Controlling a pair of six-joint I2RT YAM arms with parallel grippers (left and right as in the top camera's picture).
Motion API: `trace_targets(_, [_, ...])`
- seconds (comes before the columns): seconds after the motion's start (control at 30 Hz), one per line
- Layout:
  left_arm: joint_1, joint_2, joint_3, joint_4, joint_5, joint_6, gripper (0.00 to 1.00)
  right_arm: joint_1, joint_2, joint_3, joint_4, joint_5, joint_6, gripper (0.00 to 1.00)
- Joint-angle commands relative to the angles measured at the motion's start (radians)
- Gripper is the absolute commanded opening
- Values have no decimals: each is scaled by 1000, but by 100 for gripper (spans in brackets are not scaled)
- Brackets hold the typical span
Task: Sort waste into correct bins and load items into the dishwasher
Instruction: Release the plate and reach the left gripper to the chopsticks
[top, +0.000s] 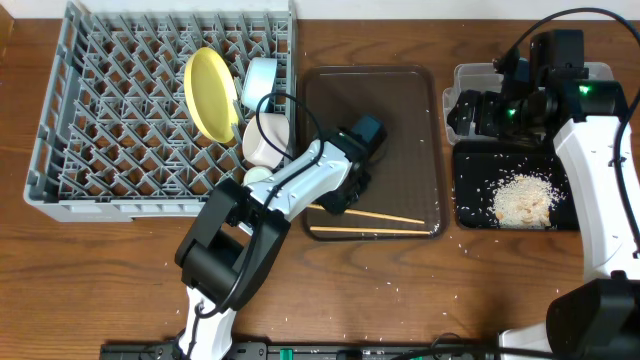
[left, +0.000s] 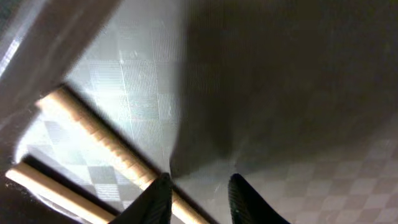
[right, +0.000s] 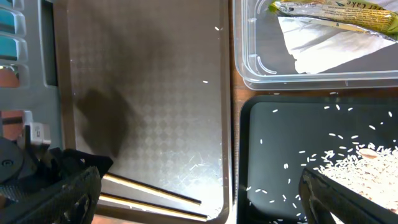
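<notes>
Poised with the left gripper (left: 199, 194), fingers narrowly parted and empty, at the left ends of two thin wooden chopsticks (top: 372, 223) lying left-to-right along the brown rectangular serving tray's (top: 420, 120) front edge, far nearer than the wide-open right gripper (top: 466, 115) beyond the tray's right side.

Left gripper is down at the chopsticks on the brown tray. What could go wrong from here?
1. The left gripper is open, but the nearer chopstick runs under one finger, not between both; closing may flick it away.
2. Both chopsticks lie flat by the rim of the brown tray, so a pinch could slip.
3. The left arm passes close to the white bowl at the edge of the dish rack; swinging back might knock it.
</notes>
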Motion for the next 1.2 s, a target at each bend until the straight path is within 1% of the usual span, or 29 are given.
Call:
trace_targets(0.0, [8,20,10,-9,27,-7,31,-6,-21,-1,-2,2,-11,99])
trace_targets(0.2, [40,-35,40,-10,24,63,31,-6,-21,-1,-1,3,-11,99])
trace_targets(0.37, [29,-95,40,-45,1,63,31,-6,-21,-1,0,3,-10,99])
trace_targets(0.43, [12,-100,40,-77,0,62,32,-6,-21,-1,0,3,-10,99])
trace_targets(0.5, [-7,-97,36,-97,-2,62,37,-6,-21,-1,-1,2,-10,99])
trace_targets(0.53, [-18,-97,29,-96,-3,62,38,-6,-21,-1,-1,2,-10,99])
trace_targets(0.6, [-39,-96,14,-96,-28,34,38,-6,-21,-1,-1,2,-10,99])
trace_targets(0.7, [-54,-95,-5,-92,-69,-7,41,-6,-21,-1,-2,2,-10,99])
trace_targets(1.03, [-54,-49,-15,-72,-71,-32,42,-6,-21,-1,-5,2,-10,99])
trace_targets(1.17, [-54,-13,-15,-69,-42,-32,41,-6,-21,-1,-4,2,-10,99])
